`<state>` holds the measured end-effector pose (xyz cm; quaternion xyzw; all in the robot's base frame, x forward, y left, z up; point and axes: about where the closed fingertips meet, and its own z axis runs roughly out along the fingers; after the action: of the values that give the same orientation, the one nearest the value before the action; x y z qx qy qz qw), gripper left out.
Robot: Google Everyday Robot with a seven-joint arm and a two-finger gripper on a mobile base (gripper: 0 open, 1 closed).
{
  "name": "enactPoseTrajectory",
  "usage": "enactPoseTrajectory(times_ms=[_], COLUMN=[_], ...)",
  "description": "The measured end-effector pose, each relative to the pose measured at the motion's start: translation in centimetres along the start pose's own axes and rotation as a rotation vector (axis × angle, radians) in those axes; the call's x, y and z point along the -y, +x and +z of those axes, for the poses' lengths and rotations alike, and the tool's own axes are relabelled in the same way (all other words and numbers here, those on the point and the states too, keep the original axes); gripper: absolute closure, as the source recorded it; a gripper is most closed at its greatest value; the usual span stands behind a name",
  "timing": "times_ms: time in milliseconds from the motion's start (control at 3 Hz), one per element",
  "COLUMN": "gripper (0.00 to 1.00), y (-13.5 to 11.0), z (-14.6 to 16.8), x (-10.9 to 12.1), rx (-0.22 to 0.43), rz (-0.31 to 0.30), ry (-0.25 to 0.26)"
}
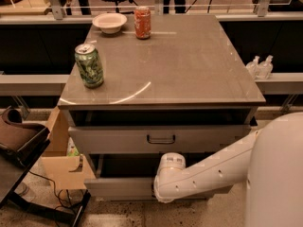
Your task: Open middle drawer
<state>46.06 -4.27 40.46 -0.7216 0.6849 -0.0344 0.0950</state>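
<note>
The middle drawer (118,187) is the shallow grey front low on the cabinet. It stands pulled out, with its dark inside showing behind the front. Its handle is hidden by my arm. My white arm reaches in from the right, and its wrist (170,166) sits at the centre of this drawer's front. My gripper is at the end of that wrist, against the drawer front, and is hidden behind it. Above is the taller grey drawer (109,140) with a dark loop handle (161,139). The third drawer is out of view.
On the cabinet top (189,65) stand a green can (89,65), an orange can (142,21) and a white bowl (109,21). A cardboard box (59,167) and a brown seat (16,137) are at the left. My white body (277,174) is at the right.
</note>
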Motion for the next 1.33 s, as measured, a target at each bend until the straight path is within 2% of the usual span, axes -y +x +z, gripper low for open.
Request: enactPoseTrajectory(times_ms=[333,1333], gripper=[1.00,1.00], y=[0.15,0.21], z=[-2.17,-2.65], x=[-1.96,-2.57], rx=[-0.032,-0.037], rz=[0.002,0.000], ry=[0.037,0.053])
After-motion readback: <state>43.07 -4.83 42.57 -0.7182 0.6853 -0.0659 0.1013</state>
